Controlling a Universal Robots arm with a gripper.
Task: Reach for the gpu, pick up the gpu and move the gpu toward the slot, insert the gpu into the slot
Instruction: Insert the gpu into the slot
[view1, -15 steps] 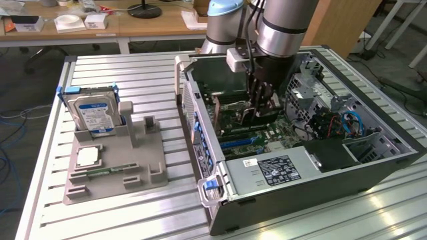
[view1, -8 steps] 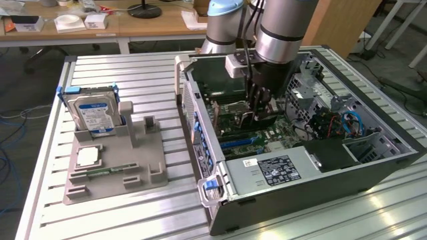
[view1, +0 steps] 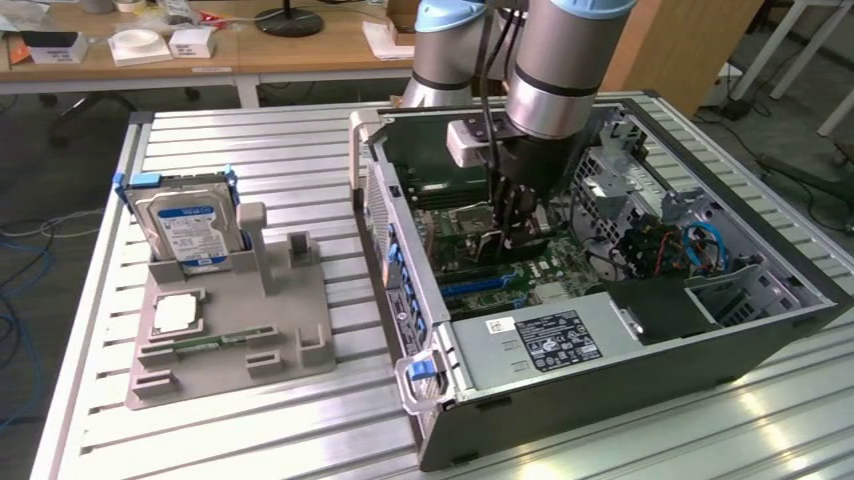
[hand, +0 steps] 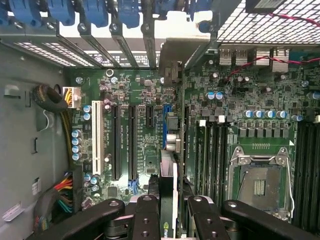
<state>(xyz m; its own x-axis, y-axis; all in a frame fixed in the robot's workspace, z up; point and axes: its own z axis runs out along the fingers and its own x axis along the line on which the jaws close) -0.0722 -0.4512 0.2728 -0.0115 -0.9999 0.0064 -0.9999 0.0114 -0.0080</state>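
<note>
Tool: gripper (hand: 172, 222) on the arm (view1: 554, 70), low inside the open PC case (view1: 747, 330); its fingers (hand: 145, 215) press on both faces of the gpu (hand: 166, 200), so it is clamped on the card.
Card position: gpu stands on edge, seen edge-on in wrist view, right along the blue slot (hand: 164, 125) and covering part of it; cannot tell if the edge is in the slot or just above.
Bracket end: silver end of the card points to the rear wall of the case, near the row of blue clips (hand: 60, 10).
Close on one side: two black expansion slots (hand: 116, 145), then a white slot (hand: 96, 137), then a cable bundle (hand: 65, 192) by the case wall.
Close on other side: black memory slots (hand: 215, 150) just beside the card, further off the silver CPU socket (hand: 260, 175).
Near in the case: power supply (view1: 547, 340) w/ label, at the rear end, apart from the gripper.
Outside the case: grey holder tray (view1: 267, 350) on the ribbed table (view1: 267, 140), at the exterior view's left, w/ a blue-label hard drive (view1: 187, 225) upright, a CPU (view1: 176, 312) lying flat and a green memory stick (view1: 200, 343) on edge.
Background: wooden desk (view1: 267, 55) w/ small white boxes.
</note>
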